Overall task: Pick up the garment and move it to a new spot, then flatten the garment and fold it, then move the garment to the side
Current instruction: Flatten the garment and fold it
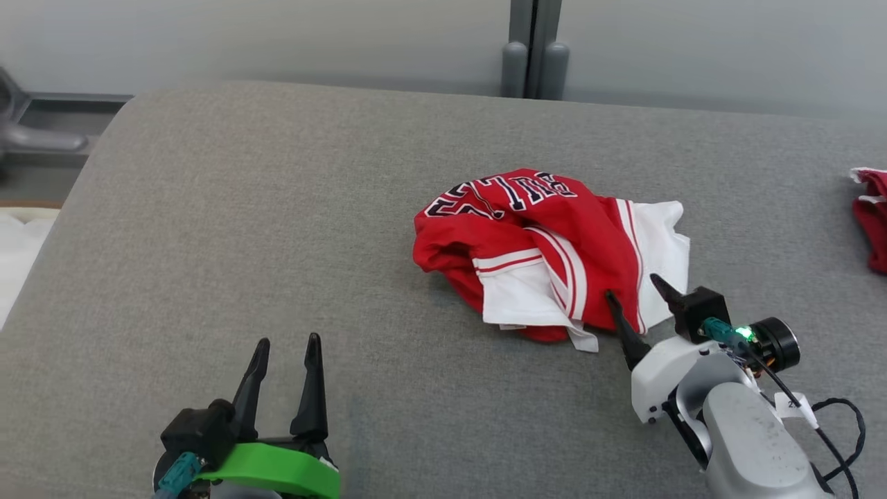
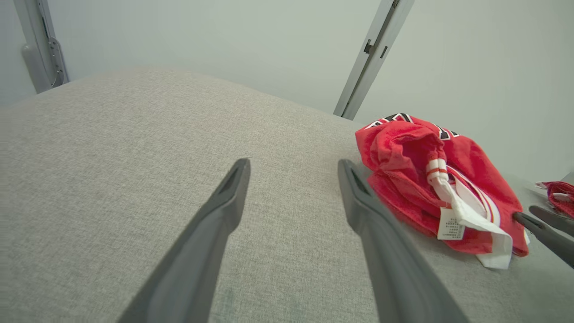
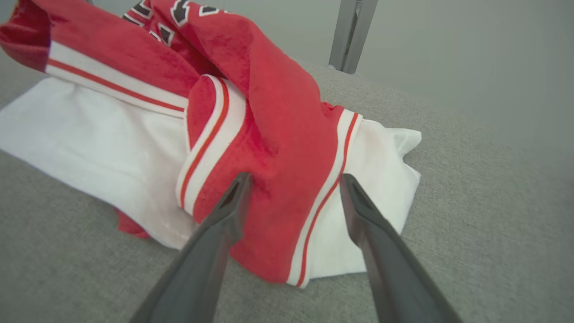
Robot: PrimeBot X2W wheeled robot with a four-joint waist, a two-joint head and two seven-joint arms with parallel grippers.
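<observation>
my right gripper (image 1: 630,286) is released, its two dark fingers spread wide with nothing between them. the tips sit at the near right edge of the garment (image 1: 533,242), one on each side of a red panel edged with a white and red stripe. in the right wrist view the tips overlap that fabric, but i cannot tell whether they press on it or hang just above it.

the garment is a red and white jersey with black lettering outlined in white. it lies crumpled in a heap on the grey cushion (image 1: 277,208), right of the middle. the lettering is on its far side, and white panels spill out on the near and right sides. a small white care label (image 2: 450,223) hangs at its near edge in the left wrist view.

my left gripper (image 1: 288,339) is also released, fingers apart and holding nothing. it is over bare cushion at the near left, well apart from the garment.

another red and white cloth (image 1: 874,215) lies at the far right edge of the cushion. a grey post (image 1: 533,48) stands behind the cushion's far edge against a pale wall.
</observation>
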